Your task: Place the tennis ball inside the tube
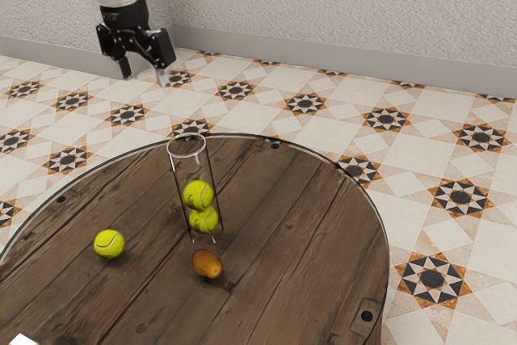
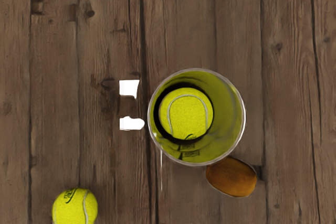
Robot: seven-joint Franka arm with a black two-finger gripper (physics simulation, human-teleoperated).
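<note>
Presently yours: black end effector [image 1: 144,76], fingers apart; round, planked wooden tabletop [image 1: 299,216]; clear cylindrical tube [image 1: 194,170], two seamed balls [image 1: 198,195] stacked inside; loose seamed ball [image 1: 109,244]; orange-brown oval item [image 1: 207,264].

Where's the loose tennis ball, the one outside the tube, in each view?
Exterior view: loose tennis ball on the table, toward the exterior view's left, apart from the tube.
Wrist view: loose tennis ball cut off by the picture's edge, farther from the tube than the orange-brown fruit.
Shared landmark: the upright tube, holding tennis balls.
</note>
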